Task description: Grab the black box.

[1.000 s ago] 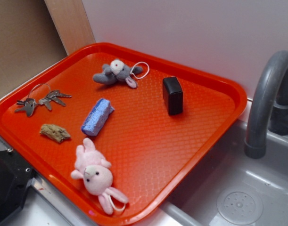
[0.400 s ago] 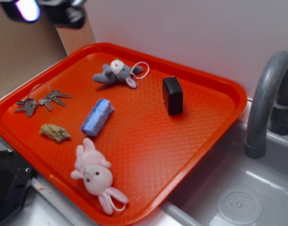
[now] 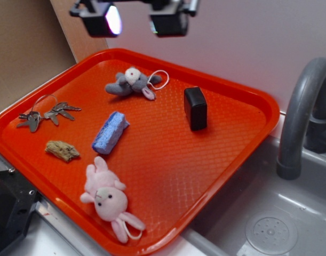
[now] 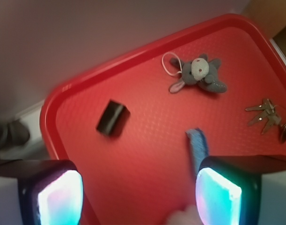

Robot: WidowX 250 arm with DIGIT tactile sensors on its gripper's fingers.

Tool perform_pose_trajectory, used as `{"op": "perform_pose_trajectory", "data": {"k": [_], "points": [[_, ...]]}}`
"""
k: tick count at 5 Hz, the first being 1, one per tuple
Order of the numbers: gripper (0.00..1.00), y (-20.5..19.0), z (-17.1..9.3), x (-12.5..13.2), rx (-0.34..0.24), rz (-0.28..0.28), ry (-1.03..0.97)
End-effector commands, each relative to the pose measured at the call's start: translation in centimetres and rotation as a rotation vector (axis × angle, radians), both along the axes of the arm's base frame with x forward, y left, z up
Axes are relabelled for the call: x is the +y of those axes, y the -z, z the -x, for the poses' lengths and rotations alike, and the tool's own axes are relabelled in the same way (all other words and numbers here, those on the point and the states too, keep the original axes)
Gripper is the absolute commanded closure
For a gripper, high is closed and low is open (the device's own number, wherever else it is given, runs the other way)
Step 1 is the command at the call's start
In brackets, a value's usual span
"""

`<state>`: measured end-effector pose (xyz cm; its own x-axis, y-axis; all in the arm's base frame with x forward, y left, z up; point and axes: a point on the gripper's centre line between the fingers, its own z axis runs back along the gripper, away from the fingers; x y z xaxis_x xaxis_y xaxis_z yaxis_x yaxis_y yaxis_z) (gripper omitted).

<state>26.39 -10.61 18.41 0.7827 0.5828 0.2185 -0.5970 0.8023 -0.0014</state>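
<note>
The claw (image 3: 135, 17) hung high with its 2 fingers spread and empty, likely placed to survey the upright matte black box (image 3: 196, 108) on the orange plastic tray (image 3: 243, 141).

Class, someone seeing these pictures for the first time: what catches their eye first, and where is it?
The bright orange tray fills the scene, beside a grey sink. On it the black box stands upright near the far right edge. Above the far rim, the end effector hovers with glowing fingertips, open.
</note>
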Motion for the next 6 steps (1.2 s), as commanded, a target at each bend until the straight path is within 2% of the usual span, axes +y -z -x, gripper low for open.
{"op": "perform_pose_trajectory", "data": {"k": [1, 3, 5, 6], "points": [[0.0, 2.6, -3.4, 1.1, -0.08, -0.027, -0.196], [0.0, 6.5, -5.8, 2.1, -0.137, -0.049, -0.236], [0.0, 8.9, -6.6, 2.2, -0.114, -0.033, -0.245], [0.0, 10.5, -6.6, 1.6, -0.051, -0.02, -0.242]]}}
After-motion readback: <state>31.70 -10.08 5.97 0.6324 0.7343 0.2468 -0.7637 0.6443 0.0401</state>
